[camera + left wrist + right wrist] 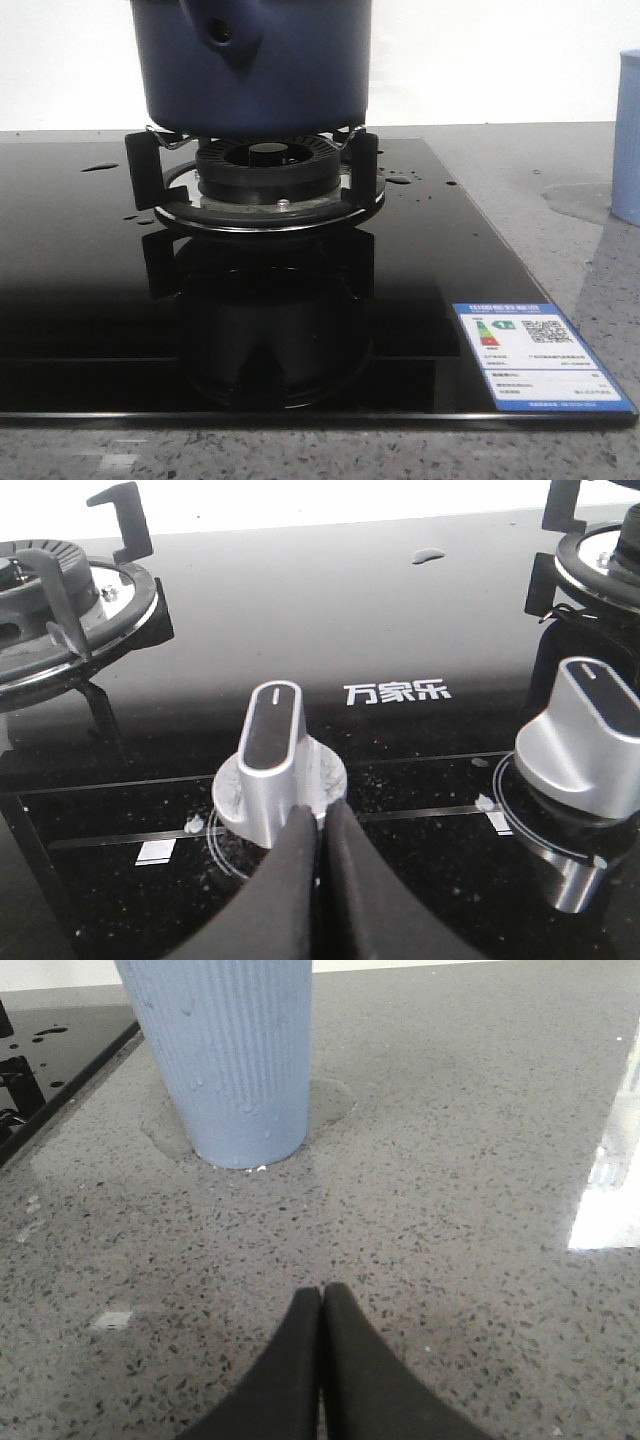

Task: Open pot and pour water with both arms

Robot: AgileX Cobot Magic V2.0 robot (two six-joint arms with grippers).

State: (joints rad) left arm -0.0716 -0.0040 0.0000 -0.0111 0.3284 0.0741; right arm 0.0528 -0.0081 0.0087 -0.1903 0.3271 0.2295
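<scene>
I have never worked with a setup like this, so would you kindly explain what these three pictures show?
This is a two-armed robot at a glass gas hob. The front view looks forward: the dark blue pot sits on a burner stand, with a pale blue cup standing on the stone counter. The other two pictures come from cameras on the wrists. The left tool is closed, just in front of a silver knob. The right tool is closed too, over the counter near the cup. Neither holds anything.
</scene>
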